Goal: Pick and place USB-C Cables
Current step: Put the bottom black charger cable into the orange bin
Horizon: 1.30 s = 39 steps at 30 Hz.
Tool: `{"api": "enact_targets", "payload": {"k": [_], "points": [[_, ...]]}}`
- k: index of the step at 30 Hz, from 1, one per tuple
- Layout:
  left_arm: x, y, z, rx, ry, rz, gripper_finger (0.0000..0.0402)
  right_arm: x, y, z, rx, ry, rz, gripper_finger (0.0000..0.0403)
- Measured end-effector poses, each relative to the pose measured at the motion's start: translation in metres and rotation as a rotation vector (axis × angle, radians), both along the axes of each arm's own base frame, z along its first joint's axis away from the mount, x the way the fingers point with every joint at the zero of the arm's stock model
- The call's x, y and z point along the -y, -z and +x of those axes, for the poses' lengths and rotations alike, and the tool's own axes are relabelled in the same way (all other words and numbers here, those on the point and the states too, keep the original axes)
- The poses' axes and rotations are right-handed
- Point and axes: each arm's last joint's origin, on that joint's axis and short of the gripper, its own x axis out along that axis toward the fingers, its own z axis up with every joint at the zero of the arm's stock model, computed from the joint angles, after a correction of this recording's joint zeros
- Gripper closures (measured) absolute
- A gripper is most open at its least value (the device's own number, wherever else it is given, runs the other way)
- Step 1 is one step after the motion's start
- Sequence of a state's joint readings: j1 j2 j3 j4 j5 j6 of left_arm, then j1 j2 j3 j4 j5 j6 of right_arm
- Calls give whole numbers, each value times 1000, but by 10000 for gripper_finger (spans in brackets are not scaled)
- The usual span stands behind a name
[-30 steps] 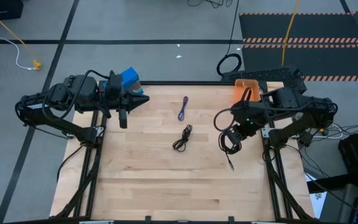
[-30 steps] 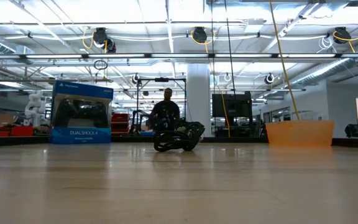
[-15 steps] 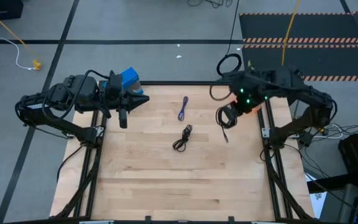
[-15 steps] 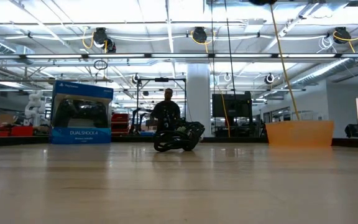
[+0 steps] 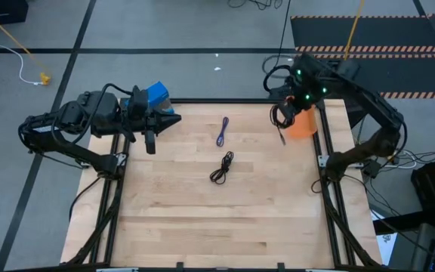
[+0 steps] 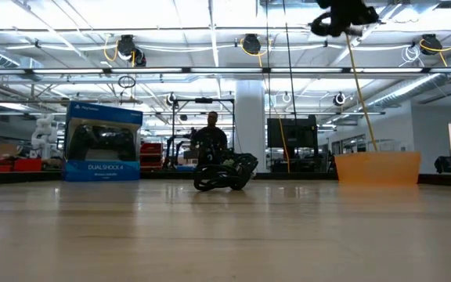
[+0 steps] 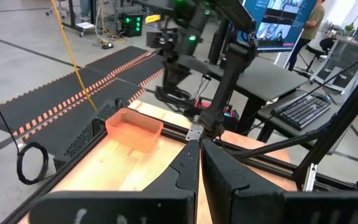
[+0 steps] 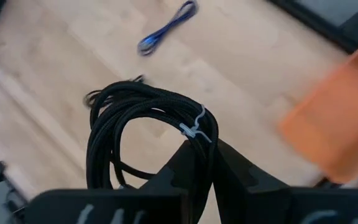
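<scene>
Now the right hand [image 5: 282, 121], pinching a coiled black cable [image 8: 145, 134], has swung from the desk's [image 5: 202, 219] three o'clock side up to the orange bin [image 5: 305, 125], so a drop looks imminent. Two cables wait mid-desk: purple-blue [image 5: 223, 131] and black [image 5: 222, 167]. At ten o'clock, the left hand [image 5: 150, 140] rests pressed together.

Black coil [image 8: 143, 134] aloft; two tabled.
</scene>
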<state>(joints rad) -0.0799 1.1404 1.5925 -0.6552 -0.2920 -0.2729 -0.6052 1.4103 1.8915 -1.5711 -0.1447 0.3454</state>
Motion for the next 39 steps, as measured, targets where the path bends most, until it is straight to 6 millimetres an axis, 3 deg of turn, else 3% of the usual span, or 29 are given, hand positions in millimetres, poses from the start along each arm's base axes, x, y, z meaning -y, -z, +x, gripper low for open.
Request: {"api": "enact_targets", "payload": {"k": [18,28,39], "points": [[-4,0,-1,0,-120,28,380,90,30,-28,-136,-49,-38,380],[-4,4,9,-19,-168,21,380,119,38,-56,-260,53,-68,380],[-7,15,30,-80,-182,52,380,137,51,-77,-349,185,-38,377]]}}
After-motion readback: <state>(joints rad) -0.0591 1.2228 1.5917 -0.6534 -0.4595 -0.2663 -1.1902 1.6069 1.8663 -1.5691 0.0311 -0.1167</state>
